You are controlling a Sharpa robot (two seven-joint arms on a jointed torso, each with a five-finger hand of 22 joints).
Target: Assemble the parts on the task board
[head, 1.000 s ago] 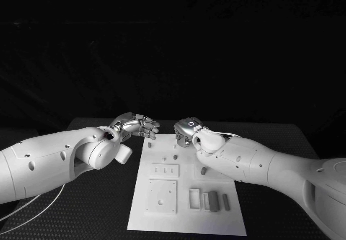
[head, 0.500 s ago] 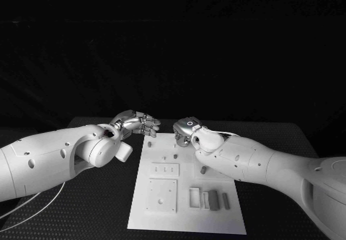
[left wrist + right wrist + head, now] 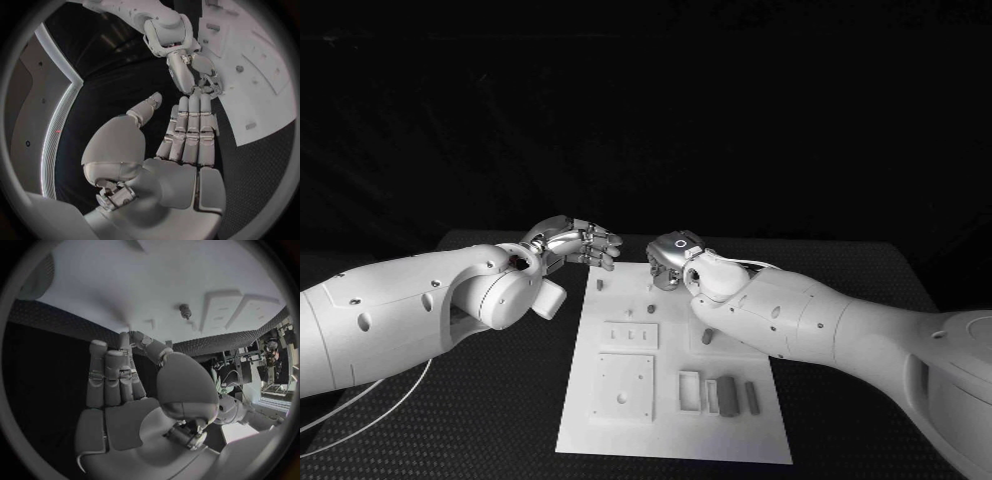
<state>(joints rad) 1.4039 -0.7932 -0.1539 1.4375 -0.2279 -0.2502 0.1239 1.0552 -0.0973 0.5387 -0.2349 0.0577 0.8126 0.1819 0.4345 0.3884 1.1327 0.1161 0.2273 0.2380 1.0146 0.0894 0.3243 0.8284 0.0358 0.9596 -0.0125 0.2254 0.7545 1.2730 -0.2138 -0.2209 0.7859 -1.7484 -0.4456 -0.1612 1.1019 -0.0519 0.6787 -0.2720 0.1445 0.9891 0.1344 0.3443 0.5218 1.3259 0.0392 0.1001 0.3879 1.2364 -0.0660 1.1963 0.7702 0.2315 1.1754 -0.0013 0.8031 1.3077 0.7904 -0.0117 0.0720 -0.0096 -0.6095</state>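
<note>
White task board (image 3: 672,440) lies mid-table with two grey parts (image 3: 730,398) lying side by side near its 5 o'clock corner. Two silver hands hover at its 12 o'clock edge: the left hand (image 3: 576,243) released, fingers straight, the right hand (image 3: 671,262) most likely holding a small part.

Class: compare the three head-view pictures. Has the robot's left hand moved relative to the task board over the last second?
No. The left hand has held still, its fingertips reaching past the far left corner of the task board, which has stayed put.
</note>
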